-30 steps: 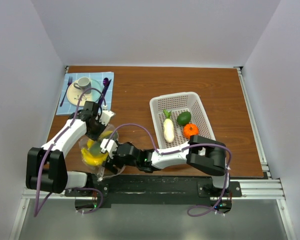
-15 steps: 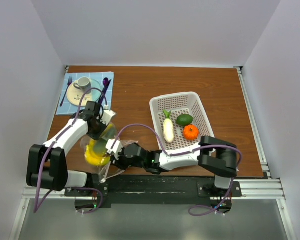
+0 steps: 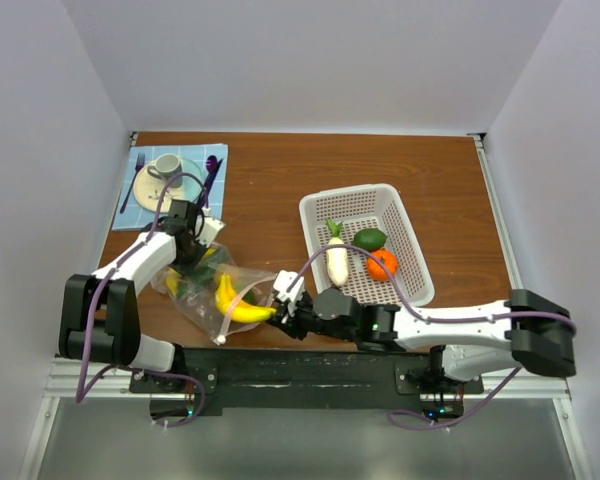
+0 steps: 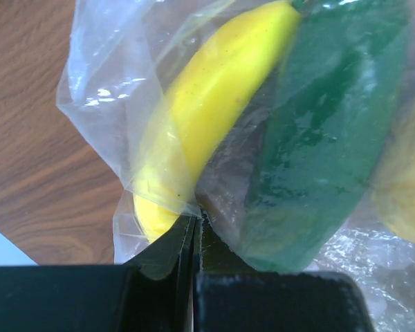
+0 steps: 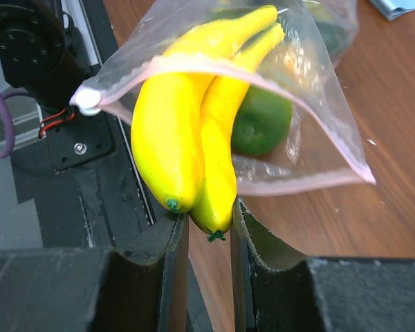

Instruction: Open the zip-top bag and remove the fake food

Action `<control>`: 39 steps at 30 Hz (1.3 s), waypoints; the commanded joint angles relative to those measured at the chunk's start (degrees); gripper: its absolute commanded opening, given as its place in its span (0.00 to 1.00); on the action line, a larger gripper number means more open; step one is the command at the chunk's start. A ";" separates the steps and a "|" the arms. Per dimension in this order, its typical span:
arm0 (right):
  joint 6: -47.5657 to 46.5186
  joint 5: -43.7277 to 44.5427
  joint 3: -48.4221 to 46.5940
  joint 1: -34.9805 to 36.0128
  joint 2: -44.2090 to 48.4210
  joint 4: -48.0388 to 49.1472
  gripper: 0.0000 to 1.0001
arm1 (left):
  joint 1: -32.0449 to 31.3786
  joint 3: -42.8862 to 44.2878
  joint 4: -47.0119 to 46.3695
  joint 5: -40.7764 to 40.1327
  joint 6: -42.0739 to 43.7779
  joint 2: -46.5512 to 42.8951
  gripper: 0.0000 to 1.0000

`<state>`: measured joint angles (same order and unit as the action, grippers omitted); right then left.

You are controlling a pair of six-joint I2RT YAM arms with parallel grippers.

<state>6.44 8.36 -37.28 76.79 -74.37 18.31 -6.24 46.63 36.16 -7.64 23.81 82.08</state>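
Observation:
The clear zip-top bag [image 3: 202, 296] lies at the front left of the table, its pink strip mouth [image 5: 263, 69] open toward the right. My left gripper [image 3: 188, 254] is shut on the bag's far closed end [image 4: 162, 200]. In the left wrist view the banana [image 4: 214, 90], a dark green piece [image 4: 318, 138] and a yellow-green piece [image 4: 408, 187] show through the plastic. My right gripper [image 3: 278, 306] is shut on the tip of the yellow banana [image 5: 187, 131], which sticks halfway out of the mouth. A green piece [image 5: 263, 121] stays inside.
The white perforated basket [image 3: 365, 196] at centre right holds a white oblong piece [image 3: 337, 260], a green avocado-like piece [image 3: 368, 238] and an orange [image 3: 382, 262]. A blue mat [image 3: 138, 200] with cup, fork and purple spoon lies back left. The black base rail [image 3: 280, 365] runs along the front edge.
My right gripper has drawn back to the right with the banana, pulling it partly out of the bag. The bag has stretched out flatter. My left gripper has kept its hold.

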 commanded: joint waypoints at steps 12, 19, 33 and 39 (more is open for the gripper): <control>-4.50 12.10 -4.73 -0.07 27.69 -25.85 0.00 | 2.02 -1.46 -1.80 1.57 2.38 -0.70 0.00; -6.09 27.48 -4.65 -0.15 34.20 -30.96 0.00 | 2.11 -1.98 -1.62 2.19 2.20 -1.66 0.00; 13.60 54.22 -8.77 -11.92 21.73 -42.65 0.98 | 2.11 -1.81 0.31 3.07 1.94 -3.94 0.00; 6.59 39.93 -10.36 -11.93 19.00 -36.86 0.99 | 2.11 -0.84 1.54 4.47 1.50 -3.86 0.00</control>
<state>15.05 56.45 -43.40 64.82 -54.50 -22.24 -4.51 45.21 36.12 -5.39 25.28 79.46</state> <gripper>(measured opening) 0.986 0.027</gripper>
